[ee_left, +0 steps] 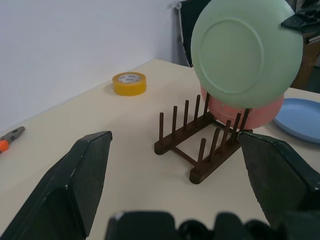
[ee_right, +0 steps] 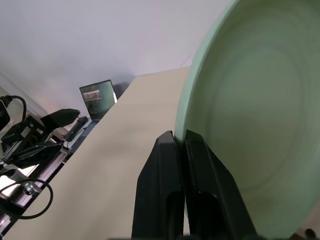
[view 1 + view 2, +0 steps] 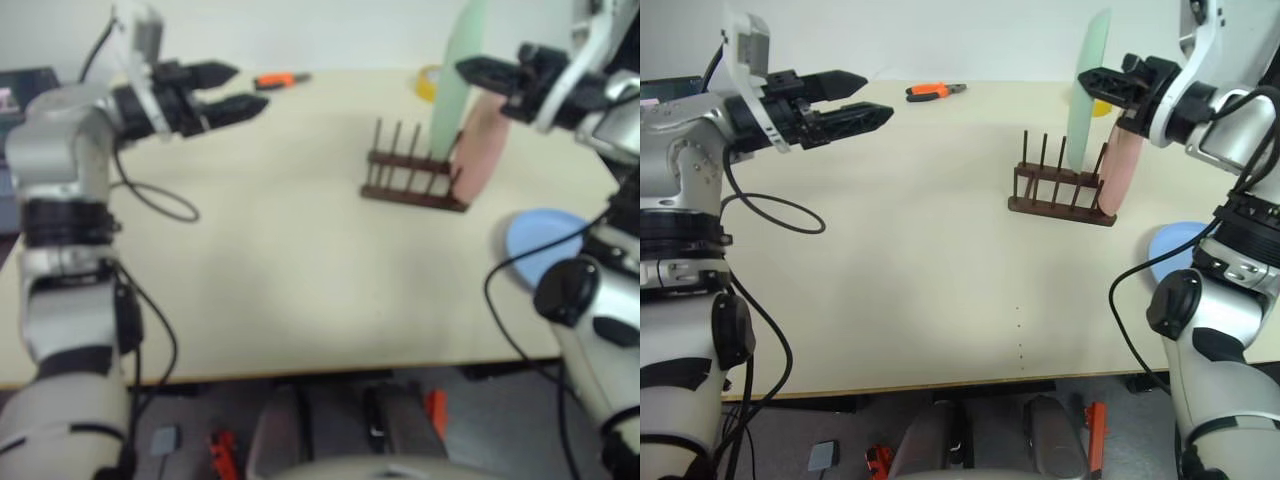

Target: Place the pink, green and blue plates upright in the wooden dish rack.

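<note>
The wooden dish rack stands on the table, right of centre. A pink plate stands upright in the rack's right end. My right gripper is shut on the rim of the green plate and holds it upright just above the rack, to the left of the pink plate. Its lower edge hangs near the pegs. The blue plate lies flat on the table at the right edge. My left gripper is open and empty, raised over the table's left side and pointing toward the rack.
A yellow tape roll lies behind the rack near the far table edge. An orange-and-black tool rests at the back centre. A laptop sits beyond the table's left end. A black cable loops onto the table at the left.
</note>
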You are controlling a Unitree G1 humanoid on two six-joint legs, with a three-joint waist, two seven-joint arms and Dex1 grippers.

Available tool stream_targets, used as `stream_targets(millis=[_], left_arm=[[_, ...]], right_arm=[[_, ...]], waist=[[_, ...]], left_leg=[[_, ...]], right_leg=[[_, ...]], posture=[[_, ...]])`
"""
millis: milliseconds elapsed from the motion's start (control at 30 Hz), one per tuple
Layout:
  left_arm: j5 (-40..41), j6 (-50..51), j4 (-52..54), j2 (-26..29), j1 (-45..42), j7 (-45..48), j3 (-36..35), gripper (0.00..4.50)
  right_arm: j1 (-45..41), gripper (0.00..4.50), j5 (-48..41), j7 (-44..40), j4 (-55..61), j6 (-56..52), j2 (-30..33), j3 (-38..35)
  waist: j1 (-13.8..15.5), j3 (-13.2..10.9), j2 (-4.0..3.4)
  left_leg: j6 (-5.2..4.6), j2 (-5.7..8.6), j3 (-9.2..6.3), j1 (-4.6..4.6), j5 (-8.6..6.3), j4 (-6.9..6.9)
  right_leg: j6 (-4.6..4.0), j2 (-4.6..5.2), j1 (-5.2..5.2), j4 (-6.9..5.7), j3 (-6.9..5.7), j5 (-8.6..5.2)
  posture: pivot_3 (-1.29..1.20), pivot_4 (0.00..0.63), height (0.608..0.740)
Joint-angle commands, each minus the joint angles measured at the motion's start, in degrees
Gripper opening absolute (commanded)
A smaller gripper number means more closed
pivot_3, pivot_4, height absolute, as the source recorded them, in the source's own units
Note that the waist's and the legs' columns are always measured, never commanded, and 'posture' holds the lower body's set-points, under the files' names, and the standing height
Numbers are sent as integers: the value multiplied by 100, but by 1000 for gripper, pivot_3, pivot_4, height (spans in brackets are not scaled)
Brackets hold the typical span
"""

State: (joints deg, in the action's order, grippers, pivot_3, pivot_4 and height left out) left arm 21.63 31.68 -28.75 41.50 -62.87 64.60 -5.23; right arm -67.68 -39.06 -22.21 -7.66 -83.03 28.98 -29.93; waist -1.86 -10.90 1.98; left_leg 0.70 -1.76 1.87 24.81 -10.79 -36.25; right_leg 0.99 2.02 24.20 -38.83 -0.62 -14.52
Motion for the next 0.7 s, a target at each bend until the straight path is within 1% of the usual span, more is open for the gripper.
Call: stream_targets(millis=[33,500,700], left_arm=[[32,25,317,140,-10,-4,-89,4430],[56,161,480,172,68,-86,-130,4430],[82,269,630,205,156,-147,-155,4430]], right_arm=[[43,0,-96,-322,-105,343,221,156],[-61,0,-102,-958,-868,1033,537,566],[60,0,-89,-1185,-1094,1284,581,781]], waist=[[0,0,0],[2,-1,-1],[2,-1,-1]], left_leg=[[0,0,0,0,0,1],[0,0,3,0,0,3],[0,0,2,0,0,5]], right_leg=[[0,-1,0,0,0,0],[0,0,0,5,2,0],[0,-1,1,5,1,0]], posture=[[0,150,740],[0,150,740],[0,150,740]])
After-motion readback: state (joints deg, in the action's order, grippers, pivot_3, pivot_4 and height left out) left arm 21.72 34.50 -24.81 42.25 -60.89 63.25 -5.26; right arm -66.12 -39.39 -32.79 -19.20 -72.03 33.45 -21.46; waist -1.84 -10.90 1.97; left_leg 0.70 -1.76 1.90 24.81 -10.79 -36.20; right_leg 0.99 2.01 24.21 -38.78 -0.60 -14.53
